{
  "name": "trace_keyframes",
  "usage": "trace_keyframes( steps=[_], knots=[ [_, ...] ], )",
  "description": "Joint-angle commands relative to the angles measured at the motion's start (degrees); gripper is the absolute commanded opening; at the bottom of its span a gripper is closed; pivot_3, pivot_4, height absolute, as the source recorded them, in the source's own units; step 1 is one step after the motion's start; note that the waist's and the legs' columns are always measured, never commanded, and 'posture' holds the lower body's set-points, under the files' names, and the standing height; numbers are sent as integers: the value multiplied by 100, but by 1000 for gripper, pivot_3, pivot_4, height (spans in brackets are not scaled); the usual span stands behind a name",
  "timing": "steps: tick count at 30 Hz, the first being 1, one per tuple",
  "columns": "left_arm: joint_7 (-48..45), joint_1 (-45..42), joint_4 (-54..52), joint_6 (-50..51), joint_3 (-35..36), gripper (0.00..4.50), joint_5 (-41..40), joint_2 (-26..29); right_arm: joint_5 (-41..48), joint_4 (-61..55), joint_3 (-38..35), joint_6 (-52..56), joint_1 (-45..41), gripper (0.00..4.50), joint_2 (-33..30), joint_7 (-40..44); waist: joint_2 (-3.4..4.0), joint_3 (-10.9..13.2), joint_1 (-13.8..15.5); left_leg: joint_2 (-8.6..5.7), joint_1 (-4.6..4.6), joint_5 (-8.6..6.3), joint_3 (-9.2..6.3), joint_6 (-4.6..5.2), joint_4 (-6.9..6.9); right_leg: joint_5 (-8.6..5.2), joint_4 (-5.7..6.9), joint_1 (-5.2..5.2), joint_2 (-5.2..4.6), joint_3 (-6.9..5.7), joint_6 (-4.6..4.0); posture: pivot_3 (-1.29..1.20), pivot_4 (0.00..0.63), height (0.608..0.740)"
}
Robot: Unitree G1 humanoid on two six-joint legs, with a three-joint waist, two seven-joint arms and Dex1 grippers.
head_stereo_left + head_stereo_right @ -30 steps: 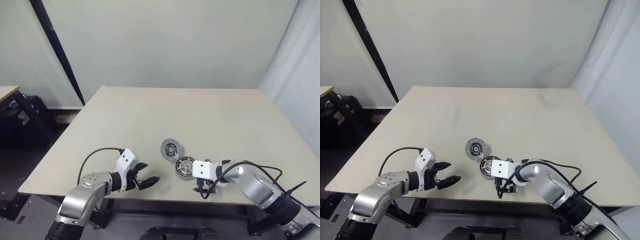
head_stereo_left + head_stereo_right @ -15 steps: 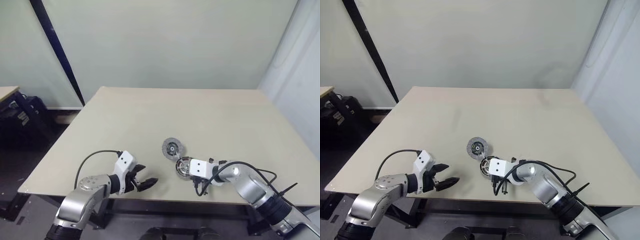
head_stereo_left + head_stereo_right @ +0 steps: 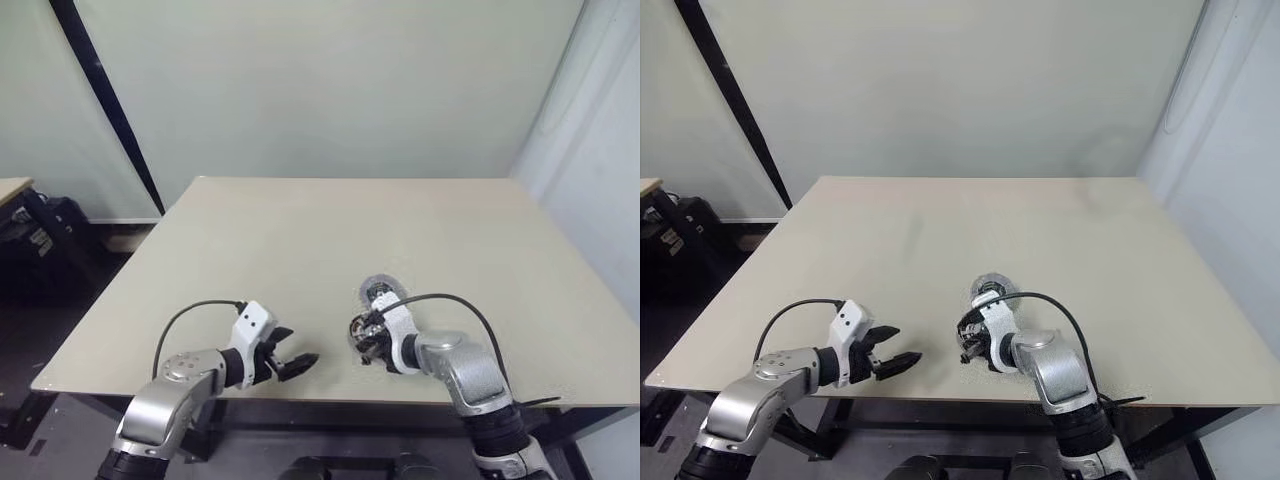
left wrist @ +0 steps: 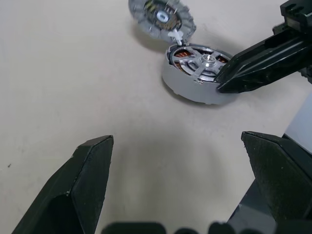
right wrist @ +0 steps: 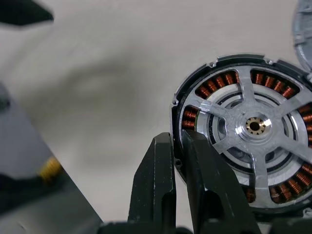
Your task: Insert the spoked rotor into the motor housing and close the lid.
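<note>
- R arm has swung in since 1 s ago: forearm then lay out to the right along the near edge of the tabletop, now it comes up from below w/ wrist rolled over; the cam has shifted a bit too.
- Right tool now clenched on the rim of the motor housing, one finger outside the dark wall, the other inside against the copper windings.
- Spoked rotor sits inside the housing, hub centred, spokes over the coils.
- Lid lies just behind the housing, edges touching or nearly so; looks tilted, hard to tell in the head views.
- Housing rests near the front edge of the tabletop, centre-right.
- Left tool released, fingers wide apart, nothing in it, hovering well left of the housing and pointing toward it.
</note>
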Motion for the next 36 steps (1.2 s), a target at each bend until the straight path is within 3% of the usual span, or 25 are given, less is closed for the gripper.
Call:
trace_keyframes(
  steps=[1, 6, 19, 27, 36],
  knots=[
    [36, -60, -157, -151, 60, 4500, -53, -41, 204, 31, 55, 151, -2, 17, 233, -373, 1, 0, -31, 0, 5, -1, 1, -2, -3, -1, 0, 1, 0, 0, -2, 0, 0, 740],
    [79, -31, -143, -214, 53, 4500, -30, -81, 324, -37, 759, -182, -44, 17, -94, -238, 1, 0, -86, 1, 8, -9, 5, -16, -5, -3, -1, 1, -2, 0, -4, 0, 0, 740],
    [88, 45, -145, -268, 114, 4500, -42, -30, 876, -1032, 1875, -735, -727, 4483, -1781, 796, 3, 4, -173, 5, 5, -8, 10, -13, -19, -4, -5, -1, -6, 0, -5, 0, 0, 740],
    [72, 38, -99, -317, 59, 4500, -10, -36, 376, -781, 2944, -1832, -1258, 4483, -3231, 1535, -2, 5, -177, 3, -3, -11, 9, -18, -29, -5, -46, 4, -11, -6, -4, 0, 0, 740],
    [73, 85, -89, -334, 77, 4500, -8, -16, -52, -183, 3199, -2584, -1242, 4483, -3200, 1572, -4, 4, -172, 3, -11, -2, 8, -2, -46, 4, -63, 5, -11, -6, 10, 0, 0, 740]
  ],
)
